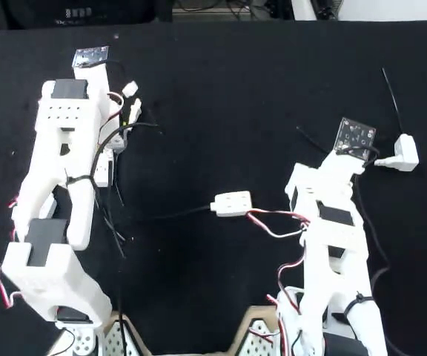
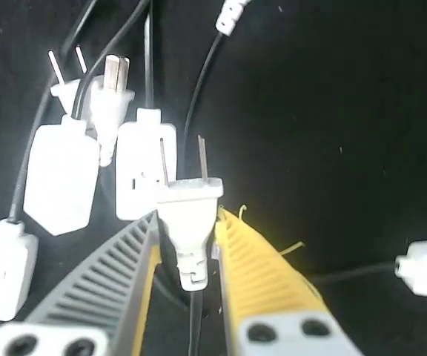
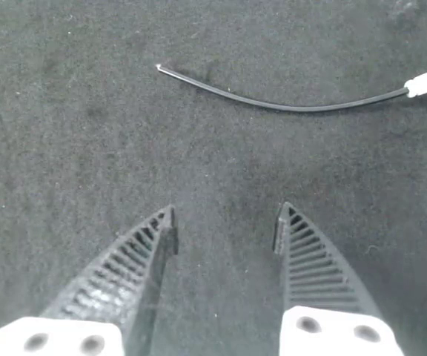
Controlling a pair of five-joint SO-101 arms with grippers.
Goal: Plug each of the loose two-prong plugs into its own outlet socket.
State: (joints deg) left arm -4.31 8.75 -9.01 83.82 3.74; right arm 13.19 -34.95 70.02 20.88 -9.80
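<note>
My left gripper is shut on a white two-prong plug, whose prongs point at a white outlet block just beyond it. Two more loose plugs lie beside that block, with further white blocks near them. In the high view the left arm stands over this cluster of plugs and blocks. My right gripper is open over bare black mat, short of a thin black cable.
A white outlet socket lies mid-table between the arms, on a black cable. A white plug adapter sits just right of the right arm. Black cables trail around the left cluster. The far middle of the black mat is bare.
</note>
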